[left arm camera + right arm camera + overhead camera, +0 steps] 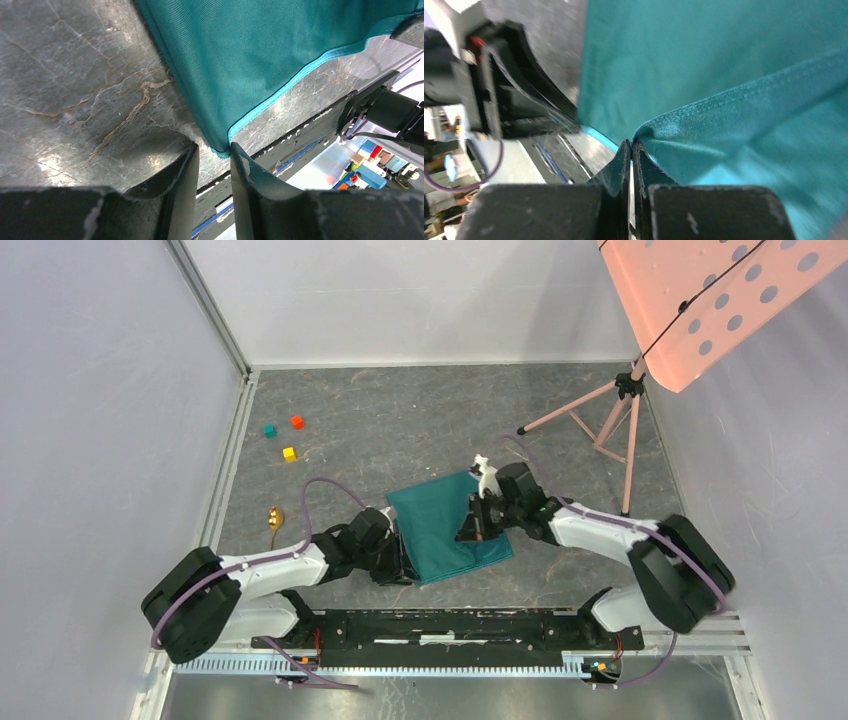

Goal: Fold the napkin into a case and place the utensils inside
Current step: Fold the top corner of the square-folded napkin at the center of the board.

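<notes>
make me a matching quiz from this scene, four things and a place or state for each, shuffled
Things:
1. napkin
2. spoon
3. right gripper
4. red cube

Places or states:
a. back left, far from the arms
b. pinched shut on fabric
c. teal-green, in the middle
d. gold, lying near the left edge

Pairs: 1-c, 2-d, 3-b, 4-a

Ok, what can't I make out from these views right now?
- Left wrist: whether the left gripper touches the napkin corner; its tips hide it.
- Top: napkin's right edge, under the right gripper.
- Top: spoon, too small for detail.
- Right wrist: napkin's lower right, blurred.
</notes>
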